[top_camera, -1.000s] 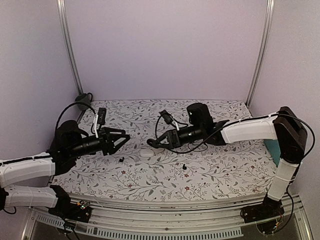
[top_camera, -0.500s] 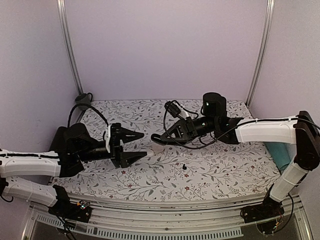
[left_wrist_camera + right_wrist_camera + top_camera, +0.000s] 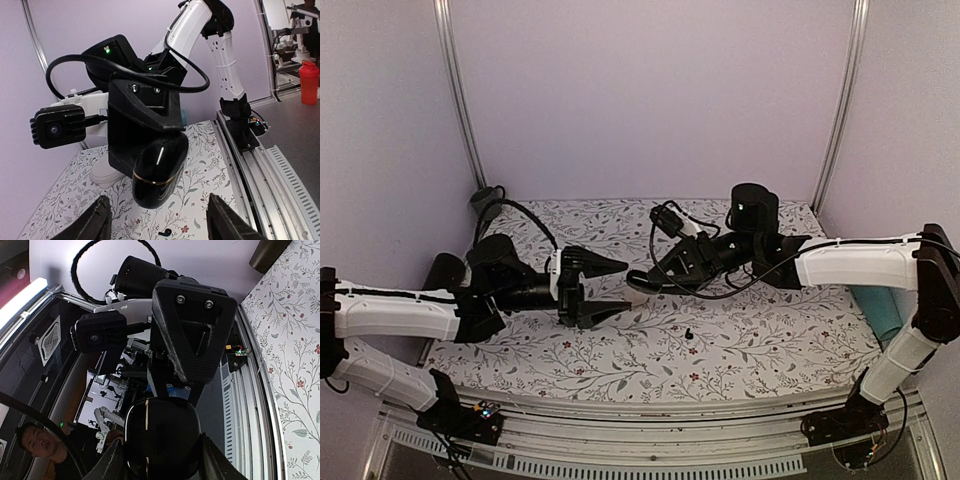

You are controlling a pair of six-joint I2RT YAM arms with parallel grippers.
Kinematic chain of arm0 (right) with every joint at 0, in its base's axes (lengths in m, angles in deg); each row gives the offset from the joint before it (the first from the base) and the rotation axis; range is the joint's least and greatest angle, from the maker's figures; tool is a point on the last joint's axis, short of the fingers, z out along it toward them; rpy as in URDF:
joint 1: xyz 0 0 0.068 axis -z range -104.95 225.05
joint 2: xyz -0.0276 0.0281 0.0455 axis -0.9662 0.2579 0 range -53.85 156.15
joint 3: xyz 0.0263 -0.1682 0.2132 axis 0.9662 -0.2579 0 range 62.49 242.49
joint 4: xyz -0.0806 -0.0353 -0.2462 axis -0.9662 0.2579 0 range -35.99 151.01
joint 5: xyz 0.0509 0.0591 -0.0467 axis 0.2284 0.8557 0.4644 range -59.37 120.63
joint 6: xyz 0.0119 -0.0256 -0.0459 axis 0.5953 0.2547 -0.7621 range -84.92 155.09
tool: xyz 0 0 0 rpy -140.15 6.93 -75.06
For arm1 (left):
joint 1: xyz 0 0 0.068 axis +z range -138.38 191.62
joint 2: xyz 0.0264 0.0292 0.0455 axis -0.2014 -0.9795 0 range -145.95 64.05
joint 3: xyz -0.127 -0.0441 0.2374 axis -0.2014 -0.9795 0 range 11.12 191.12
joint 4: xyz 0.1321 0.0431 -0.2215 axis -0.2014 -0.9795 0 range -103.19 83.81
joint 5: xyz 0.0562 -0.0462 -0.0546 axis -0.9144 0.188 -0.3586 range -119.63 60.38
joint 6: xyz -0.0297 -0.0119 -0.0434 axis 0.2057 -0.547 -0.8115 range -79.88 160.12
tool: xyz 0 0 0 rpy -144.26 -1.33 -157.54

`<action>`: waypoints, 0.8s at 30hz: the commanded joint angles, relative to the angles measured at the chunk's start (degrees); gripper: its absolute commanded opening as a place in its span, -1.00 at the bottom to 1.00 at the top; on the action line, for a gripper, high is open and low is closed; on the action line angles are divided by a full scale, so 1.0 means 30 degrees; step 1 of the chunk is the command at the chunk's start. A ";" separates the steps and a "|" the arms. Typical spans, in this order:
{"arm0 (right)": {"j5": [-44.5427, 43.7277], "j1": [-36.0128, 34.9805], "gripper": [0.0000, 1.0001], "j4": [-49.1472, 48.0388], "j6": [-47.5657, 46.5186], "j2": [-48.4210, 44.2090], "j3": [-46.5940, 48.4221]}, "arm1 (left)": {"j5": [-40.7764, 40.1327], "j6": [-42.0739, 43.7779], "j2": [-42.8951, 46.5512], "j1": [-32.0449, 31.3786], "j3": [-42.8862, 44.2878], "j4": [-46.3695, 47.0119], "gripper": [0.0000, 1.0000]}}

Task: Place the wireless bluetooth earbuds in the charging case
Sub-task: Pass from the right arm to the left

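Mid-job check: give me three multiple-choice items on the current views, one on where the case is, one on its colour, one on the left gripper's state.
1. Where is the charging case?
A. On the table by the arm bases
B. In the right gripper
C. On the table at its far edge

2. What colour is the charging case?
A. White
B. Red
C. Glossy black

3. What state is the left gripper in?
A. Open, holding nothing
B. Shut on an earbud
C. Shut on the case

Answers:
1. B: the left wrist view shows the right gripper clamping it.
2. C: both wrist views show a shiny black shell.
3. A: its fingers stand wide apart with nothing between them.
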 commanded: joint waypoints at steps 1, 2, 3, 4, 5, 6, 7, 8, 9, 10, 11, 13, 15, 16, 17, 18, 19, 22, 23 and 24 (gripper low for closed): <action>0.0440 -0.0160 -0.14 -0.0449 0.0171 -0.0596 -0.0197 | 0.1220 -0.0245 -0.0604 -0.0276 0.0821 0.0656 0.29; 0.0479 -0.0188 -0.15 -0.0442 0.0148 -0.0595 -0.0191 | 0.1364 -0.0307 -0.0772 -0.0277 0.0939 0.0648 0.28; 0.0510 -0.0235 -0.15 -0.0436 0.0141 -0.0570 -0.0209 | 0.1516 -0.0326 -0.0939 -0.0292 0.1078 0.0672 0.27; 0.0499 -0.0248 -0.14 -0.0411 0.0125 -0.0552 -0.0193 | 0.1639 -0.0354 -0.1139 -0.0279 0.1187 0.0723 0.25; 0.0505 -0.0265 -0.15 -0.0375 0.0134 -0.0564 -0.0216 | 0.1776 -0.0401 -0.1245 -0.0278 0.1303 0.0824 0.25; 0.0524 -0.0274 -0.14 -0.0360 0.0128 -0.0544 -0.0219 | 0.1877 -0.0473 -0.1310 -0.0277 0.1354 0.0972 0.24; 0.0527 -0.0265 -0.15 -0.0358 0.0137 -0.0563 -0.0245 | 0.1985 -0.0522 -0.1395 -0.0277 0.1390 0.1130 0.22; 0.0527 -0.0263 -0.15 -0.0361 0.0139 -0.0566 -0.0256 | 0.2101 -0.0536 -0.1457 -0.0277 0.1442 0.1197 0.20; 0.0505 -0.0296 -0.15 -0.0384 0.0140 -0.0566 -0.0272 | 0.2218 -0.0516 -0.1545 -0.0277 0.1514 0.1166 0.17; 0.0524 -0.0286 -0.15 -0.0368 0.0114 -0.0566 -0.0230 | 0.2328 -0.0528 -0.1629 -0.0277 0.1586 0.1121 0.14; 0.0527 -0.0288 -0.14 -0.0370 0.0155 -0.0551 -0.0203 | 0.2389 -0.0562 -0.1702 -0.0277 0.1598 0.1138 0.13; 0.0549 -0.0284 -0.14 -0.0366 0.0169 -0.0549 -0.0174 | 0.2521 -0.0659 -0.1829 -0.0279 0.1602 0.1267 0.09; 0.0586 -0.0273 -0.14 -0.0389 0.0191 -0.0522 -0.0140 | 0.2590 -0.0736 -0.1925 -0.0293 0.1608 0.1440 0.05; 0.0586 -0.0297 -0.14 -0.0398 0.0218 -0.0513 -0.0147 | 0.2638 -0.0742 -0.1970 -0.0305 0.1630 0.1438 0.03; 0.0611 -0.0297 -0.14 -0.0392 0.0226 -0.0508 -0.0134 | 0.2644 -0.0754 -0.2012 -0.0307 0.1655 0.1437 0.00; 0.0614 -0.0286 -0.14 -0.0395 0.0242 -0.0507 -0.0125 | 0.2659 -0.0726 -0.2036 -0.0307 0.1684 0.1437 -0.02; 0.0615 -0.0284 -0.15 -0.0391 0.0255 -0.0507 -0.0105 | 0.2650 -0.0711 -0.2064 -0.0318 0.1695 0.1459 -0.04; 0.0649 -0.0285 -0.14 -0.0389 0.0228 -0.0504 -0.0156 | 0.2642 -0.0771 -0.2162 -0.0336 0.1743 0.1630 -0.07; 0.0619 -0.0284 -0.15 -0.0387 0.0206 -0.0481 -0.0194 | 0.2685 -0.0798 -0.2208 -0.0336 0.1808 0.1626 -0.08; 0.0630 -0.0284 -0.15 -0.0387 0.0210 -0.0478 -0.0194 | 0.2741 -0.0801 -0.2302 -0.0369 0.1879 0.1615 -0.10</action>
